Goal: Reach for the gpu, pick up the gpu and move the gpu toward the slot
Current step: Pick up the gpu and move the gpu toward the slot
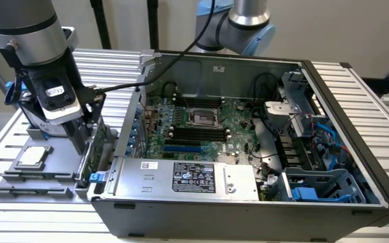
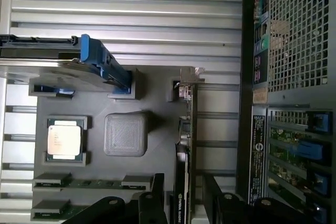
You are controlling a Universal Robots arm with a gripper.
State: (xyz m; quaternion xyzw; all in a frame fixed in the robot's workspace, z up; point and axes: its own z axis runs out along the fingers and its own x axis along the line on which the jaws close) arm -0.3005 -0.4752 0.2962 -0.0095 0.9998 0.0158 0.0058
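Exterior view: the gripper [image 1: 86, 135] hangs at about 9 o'clock, low over the gray holder tray [image 1: 52, 174] just outside the open computer case [image 1: 356, 152]. The gpu [image 1: 99, 147] stands on edge in that tray, at the side nearest the case wall, green board visible, right under the tool.

Wrist view: the card is edge-on, with its silver bracket at the far end. The two dark fingers [image 2: 156, 198] straddle it, one on each face. A gap shows on both sides, so the gripper is part open and has hold of nothing. The CPU chip [image 2: 64, 140] and the hard drive [image 2: 58, 66] with its blue rails also sit on the tray, apart from the card.

Progress: the reach looks essentially done, since the fingers are lined up around the card. The grasp is not made and the card is seated in its holder, not lifted. The pick-up and the carry are left. The motherboard [image 1: 201, 126] lies inside the case toward 3 o'clock from the card. A blue slot [image 1: 181, 150] there is probably the target, though I cannot confirm it.
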